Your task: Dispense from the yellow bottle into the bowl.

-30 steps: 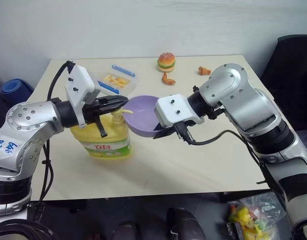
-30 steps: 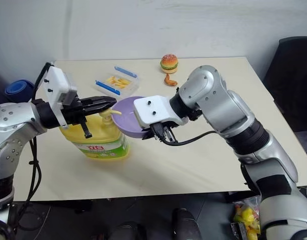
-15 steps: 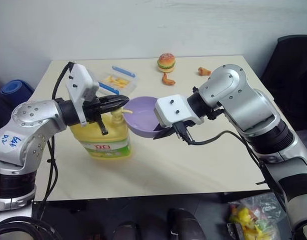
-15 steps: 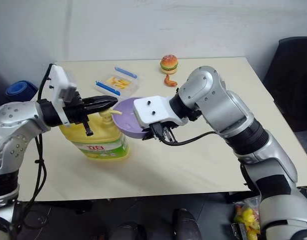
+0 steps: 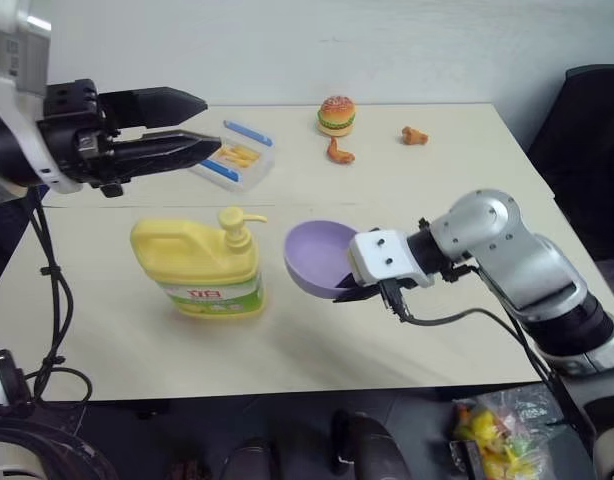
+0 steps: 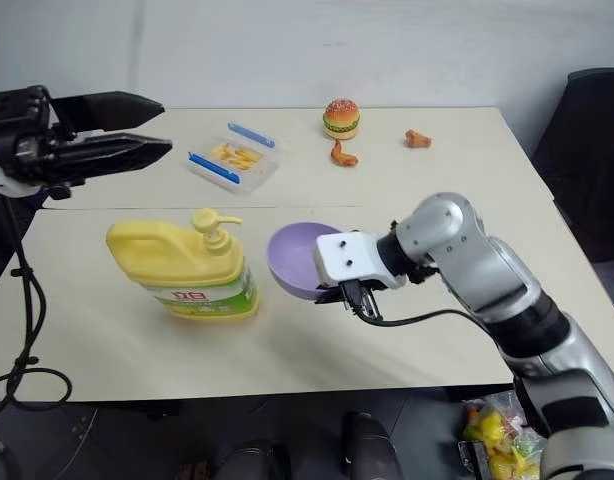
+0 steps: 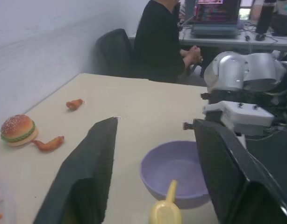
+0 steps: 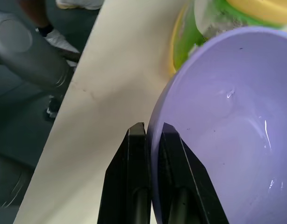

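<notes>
The yellow bottle (image 5: 197,268) stands upright on the table, its pump nozzle (image 5: 234,220) pointing toward the bowl. The lavender bowl (image 5: 320,257) sits just right of it, tilted and low over the tabletop. My right gripper (image 5: 353,293) is shut on the bowl's near rim; in the right wrist view its fingers (image 8: 134,140) pinch the rim of the bowl (image 8: 218,116). My left gripper (image 5: 212,122) hovers open high above the bottle, holding nothing. The left wrist view looks between its spread fingers (image 7: 94,154) down at the bowl (image 7: 178,170).
At the back of the table (image 5: 457,330) lie a clear food box with blue clips (image 5: 232,155), a toy burger (image 5: 334,115), and two small orange food pieces (image 5: 337,152) (image 5: 414,135). A black chair (image 5: 587,130) stands to the right. A person (image 7: 162,37) sits beyond the table.
My left gripper has risen off the pump and opened. My right gripper has lowered the bowl and drawn it to the right, away from the nozzle.
</notes>
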Available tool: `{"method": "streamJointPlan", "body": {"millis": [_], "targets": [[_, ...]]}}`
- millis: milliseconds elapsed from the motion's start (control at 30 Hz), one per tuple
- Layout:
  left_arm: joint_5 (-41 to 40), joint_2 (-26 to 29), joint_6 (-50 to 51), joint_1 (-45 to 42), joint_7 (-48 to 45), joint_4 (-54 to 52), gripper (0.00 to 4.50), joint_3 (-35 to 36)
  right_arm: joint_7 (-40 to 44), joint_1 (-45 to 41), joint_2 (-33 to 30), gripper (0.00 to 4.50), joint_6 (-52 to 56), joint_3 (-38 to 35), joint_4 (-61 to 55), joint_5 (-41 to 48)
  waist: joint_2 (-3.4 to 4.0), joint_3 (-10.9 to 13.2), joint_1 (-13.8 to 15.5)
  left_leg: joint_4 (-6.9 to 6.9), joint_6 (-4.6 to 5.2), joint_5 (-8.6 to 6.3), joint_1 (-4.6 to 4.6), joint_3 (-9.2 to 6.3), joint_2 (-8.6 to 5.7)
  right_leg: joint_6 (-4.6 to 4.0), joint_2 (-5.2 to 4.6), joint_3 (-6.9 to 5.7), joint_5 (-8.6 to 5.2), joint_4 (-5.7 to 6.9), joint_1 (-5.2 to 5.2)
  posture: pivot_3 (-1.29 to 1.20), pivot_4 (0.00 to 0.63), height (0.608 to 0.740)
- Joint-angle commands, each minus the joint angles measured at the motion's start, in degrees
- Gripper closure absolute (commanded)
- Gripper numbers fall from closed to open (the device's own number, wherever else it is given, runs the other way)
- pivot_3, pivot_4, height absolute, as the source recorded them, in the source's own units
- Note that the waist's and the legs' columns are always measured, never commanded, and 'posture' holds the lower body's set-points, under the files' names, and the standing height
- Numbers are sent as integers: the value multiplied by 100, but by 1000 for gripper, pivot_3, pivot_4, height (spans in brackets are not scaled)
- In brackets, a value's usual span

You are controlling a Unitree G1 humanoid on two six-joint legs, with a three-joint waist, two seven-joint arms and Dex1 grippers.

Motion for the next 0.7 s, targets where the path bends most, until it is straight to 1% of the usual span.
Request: {"method": "streamJointPlan", "body": {"millis": [33, 100, 200, 300, 433, 500, 533, 567, 600, 633, 700], "targets": [[-317, 476, 142, 120, -584, -41, 619, 381, -693, 472, -218, 4500, -746, -284, 304, -556, 0, 1, -1, 0, 0, 1, 0, 0, 1, 0, -1, 2, 0, 2, 0, 0, 150, 740], [-543, 713, 337, 328, -870, -174, 17, 478, -1284, 806, -266, 4500, -1247, -291, 896, -1017, 0, 1, -4, 0, 1, 2, 4, 4, 3, 0, -4, 8, 0, 3, 0, 0, 150, 740], [-645, 864, 378, 614, -1038, -375, 17, 555, -1742, 1027, -284, 4500, -1699, -304, 1452, -1373, 1, 3, -6, -1, 2, 3, 5, 6, 4, 1, -5, 24, 0, 4, 0, 0, 150, 740], [-668, 843, 323, 857, -1012, -539, 17, 592, -2223, 1122, -281, 4500, -2245, -264, 2152, -1770, 2, 6, -7, -1, -1, 5, 4, 5, 5, 1, -3, 51, 0, 4, -1, 0, 150, 740], [-515, 850, 102, 1187, -1088, -752, 17, 533, -2510, 1157, -83, 4500, -2432, -344, 2725, -1803, 2, 6, -9, -1, -3, 6, 6, 6, 6, 0, 0, 62, -1, 5, -1, 0, 150, 740], [-382, 838, -43, 1380, -1136, -803, 0, 457, -2581, 1173, -41, 3903, -2443, -373, 2849, -1840, 2, 6, -18, -1, -4, 7, 5, 5, 7, 0, 2, 62, -1, 4, -1, 0, 150, 740], [-345, 825, -86, 1436, -1135, -772, 0, 433, -2582, 1187, -29, 3717, -2350, -471, 2799, -1757, 3, 7, -20, -1, -4, 7, 7, 8, 7, 0, 3, 65, -1, 6, -1, 0, 150, 740], [-323, 817, -119, 1472, -1135, -746, 0, 418, -2578, 1197, -20, 3347, -2282, -544, 2758, -1694, 3, 7, -16, -2, -4, 7, 7, 8, 6, 0, 4, 65, -1, 5, -1, 0, 150, 740], [-272, 818, -175, 1537, -1163, -697, 0, 417, -2461, 1211, -20, 3159, -1978, -729, 2560, -1454, 4, 7, -11, -2, -4, 7, 7, 7, 7, 0, 5, 65, -1, 5, -1, 0, 150, 740], [-202, 820, -254, 1618, -1189, -658, 0, 423, -2326, 1223, -31, 2722, -1622, -931, 2340, -1176, 4, 8, -7, -2, -4, 7, 6, 7, 9, 0, 4, 65, -1, 5, -1, 0, 150, 740], [-76, 827, -375, 1801, -1229, -574, 0, 481, -2026, 1218, -166, 2090, -882, -1464, 1910, -532, 6, 9, -3, -2, -4, 7, 5, 6, 9, 0, 4, 65, -1, 5, -1, 0, 150, 740]]}}
